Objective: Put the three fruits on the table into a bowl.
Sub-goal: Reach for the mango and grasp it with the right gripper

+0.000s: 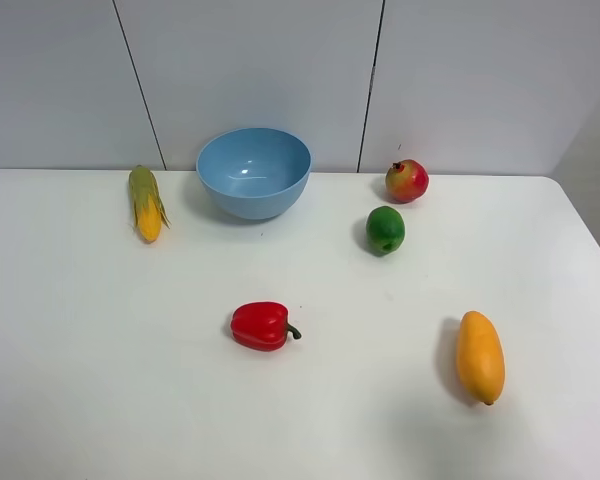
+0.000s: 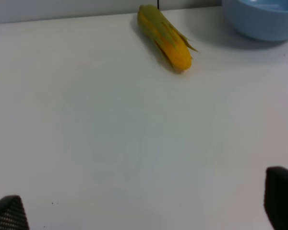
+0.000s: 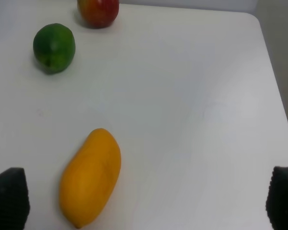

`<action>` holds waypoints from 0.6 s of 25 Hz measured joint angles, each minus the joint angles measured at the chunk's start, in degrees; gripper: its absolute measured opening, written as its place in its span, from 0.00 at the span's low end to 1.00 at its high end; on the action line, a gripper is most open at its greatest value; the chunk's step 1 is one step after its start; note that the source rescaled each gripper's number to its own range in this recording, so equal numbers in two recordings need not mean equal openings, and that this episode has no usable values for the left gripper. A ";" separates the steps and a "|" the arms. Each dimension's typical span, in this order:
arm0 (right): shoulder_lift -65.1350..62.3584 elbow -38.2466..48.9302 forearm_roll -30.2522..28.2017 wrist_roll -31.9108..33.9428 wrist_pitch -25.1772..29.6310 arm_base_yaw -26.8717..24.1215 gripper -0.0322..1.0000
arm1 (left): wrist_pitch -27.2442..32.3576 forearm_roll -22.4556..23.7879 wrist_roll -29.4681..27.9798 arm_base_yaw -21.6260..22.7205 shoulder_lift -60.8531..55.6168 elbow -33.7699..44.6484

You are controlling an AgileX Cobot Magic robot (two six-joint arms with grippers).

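The orange-yellow mango [image 1: 479, 356] lies at the front right of the white table [image 1: 100, 380]. The red-and-yellow apple-like fruit [image 1: 406, 181] and the green lime-like fruit [image 1: 385, 229] sit at the back right. The light-blue bowl [image 1: 253, 171] stands empty at the back middle. Neither arm shows in the high view. My right gripper [image 3: 146, 199] is open and empty, and its view shows the mango [image 3: 90, 176] close to one fingertip, with the lime [image 3: 54, 48] and the apple [image 3: 98, 12] farther off. My left gripper [image 2: 144, 206] is open and empty over bare table, with the bowl's edge [image 2: 264, 21] far ahead.
A yellow corn cob with green husk [image 1: 147, 202] lies left of the bowl and shows in the left wrist view [image 2: 164, 37]. A red bell pepper [image 1: 262, 325] lies at the front middle. The table's right edge [image 1: 590, 240] is near the fruits.
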 joint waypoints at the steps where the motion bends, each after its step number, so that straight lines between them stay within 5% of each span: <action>1: 0.00 0.00 0.00 0.00 0.00 0.00 1.00 | 0.00 0.00 0.00 0.00 0.00 0.00; 15: 0.00 0.00 0.00 0.04 0.00 0.00 1.00 | 0.00 0.00 0.00 0.00 0.00 0.00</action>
